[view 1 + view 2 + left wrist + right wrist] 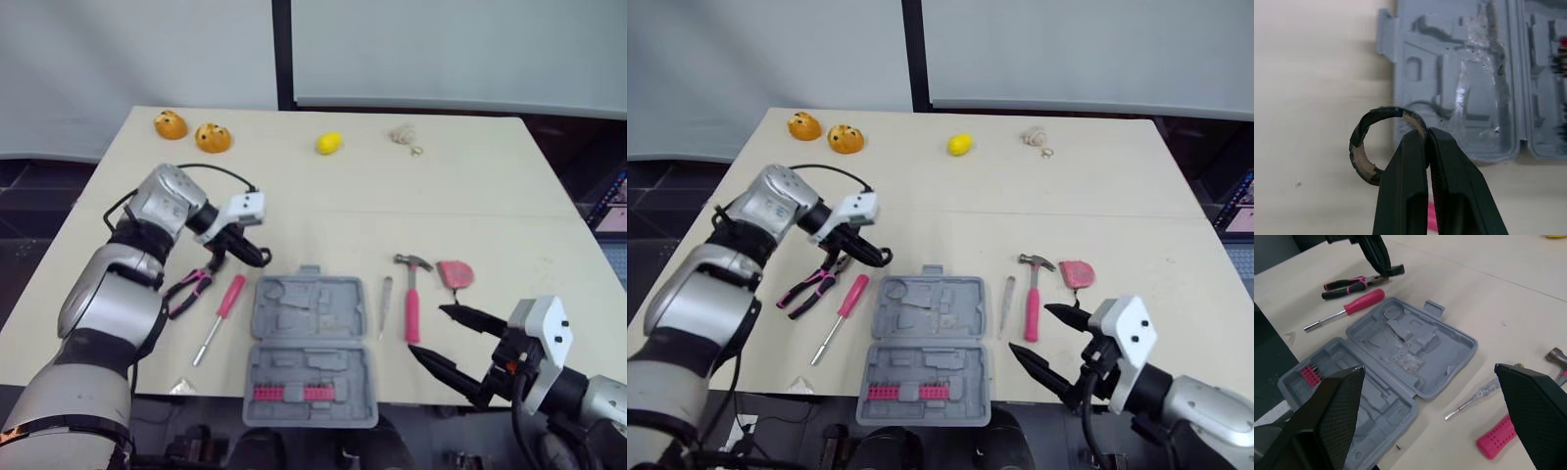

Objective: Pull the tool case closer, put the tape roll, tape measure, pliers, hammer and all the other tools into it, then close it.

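Near the front edge of the desk (323, 211): tool case (309, 348), grey, lying open, two halves flat. The near half carries a row of pink bits (291, 394); the far half shows moulded recesses.

Left of the case: pink-handled screwdriver (221, 313), just beside it, lying aslant; pliers (189, 290), pink and black, further towards the left edge.

Above these, by the case's far left corner: left gripper (247, 255), fingers pinched tight on the rim of the tape roll (1376, 114), a dark ring held clear of the desk top.

Right of the case: thin tester screwdriver (385, 304), then hammer (412, 299) with pink grip, then tape measure (456, 273), pink, nearest the right edge.

At the front right corner: right gripper (428, 331), fingers spread wide, holding nothing, its tips near the hammer's handle end.

Along the far edge, well apart from the tools: two orange items (191, 131), one yellow item (329, 143), one small beige item (404, 134).
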Robot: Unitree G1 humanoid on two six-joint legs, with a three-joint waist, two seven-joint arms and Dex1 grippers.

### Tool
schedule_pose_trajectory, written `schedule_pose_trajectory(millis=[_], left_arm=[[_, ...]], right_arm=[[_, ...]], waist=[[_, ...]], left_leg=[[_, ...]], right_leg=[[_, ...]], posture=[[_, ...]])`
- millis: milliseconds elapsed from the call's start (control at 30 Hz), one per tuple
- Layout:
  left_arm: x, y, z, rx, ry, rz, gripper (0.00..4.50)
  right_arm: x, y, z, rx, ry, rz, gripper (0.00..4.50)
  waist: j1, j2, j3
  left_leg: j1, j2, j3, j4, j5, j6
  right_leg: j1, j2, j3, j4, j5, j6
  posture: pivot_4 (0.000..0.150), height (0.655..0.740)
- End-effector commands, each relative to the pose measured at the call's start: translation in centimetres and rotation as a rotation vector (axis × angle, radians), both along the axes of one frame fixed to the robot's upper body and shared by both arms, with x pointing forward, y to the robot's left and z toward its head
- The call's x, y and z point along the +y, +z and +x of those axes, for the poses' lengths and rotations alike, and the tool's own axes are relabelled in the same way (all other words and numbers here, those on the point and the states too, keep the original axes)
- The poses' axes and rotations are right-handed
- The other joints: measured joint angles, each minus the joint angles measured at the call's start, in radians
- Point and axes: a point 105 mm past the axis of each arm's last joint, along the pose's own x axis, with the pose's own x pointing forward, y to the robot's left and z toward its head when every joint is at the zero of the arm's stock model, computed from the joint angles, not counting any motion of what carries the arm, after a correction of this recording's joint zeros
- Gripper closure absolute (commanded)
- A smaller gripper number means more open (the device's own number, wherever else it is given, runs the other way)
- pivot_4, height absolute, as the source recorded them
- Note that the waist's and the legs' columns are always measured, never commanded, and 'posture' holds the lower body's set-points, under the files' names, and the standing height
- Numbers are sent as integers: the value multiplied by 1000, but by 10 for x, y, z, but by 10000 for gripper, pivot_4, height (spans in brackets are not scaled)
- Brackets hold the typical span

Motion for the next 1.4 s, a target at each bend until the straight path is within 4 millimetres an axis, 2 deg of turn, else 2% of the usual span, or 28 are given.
schedule_pose_trajectory(millis=[33, 133, 267, 500, 1033, 1267, 1400], left_arm=[[-8, -1, -19, 134, -82, -5, 44664], [-17, -5, -21, 189, -48, -21, 44664], [-18, -12, -28, 223, -55, -3, 44664], [-30, -22, -23, 207, -67, 7, 44664], [-24, -22, -12, 155, -55, 24, 44664], [-19, -36, -15, 153, -81, 66, 44664], [-18, -40, -8, 112, -42, 77, 44664]], right_arm=[[17, 3, -5, -28, 68, 10, 0], [20, -2, -3, -23, 68, 16, 0], [22, -4, -2, -21, 68, 23, 0], [22, -8, 2, 0, 59, 44, 0], [20, -9, -1, 3, 39, 56, 0], [19, -10, -1, 1, 38, 48, 0], [19, -8, -1, -3, 42, 49, 0]], waist=[[2, 0, 0], [7, 0, 0], [10, 0, 0], [12, 0, 0], [13, -1, 0], [13, -1, 0], [13, -1, 0]], left_leg=[[0, 0, 0, 0, 0, 0], [-1, -1, 0, 4, 0, 0], [-2, -1, 0, 4, -1, 1], [-2, -1, 0, 4, -1, 1], [-2, -1, -1, 4, -1, 1], [-2, -1, -1, 4, -1, 1], [-1, -1, -1, 4, -2, 1]], right_leg=[[0, 0, 0, 0, 0, 0], [0, 0, 0, -2, 0, 0], [0, 0, 1, -2, 0, 0], [0, 0, 1, -2, 0, 0], [0, 0, 0, -3, 0, 0], [0, 0, 0, -2, 0, 0], [0, 0, 0, -2, 0, 0]], posture=[[1500, 7292], [1500, 7292], [1500, 7292], [1500, 7292], [1500, 7292], [1500, 7292], [1500, 7292]])
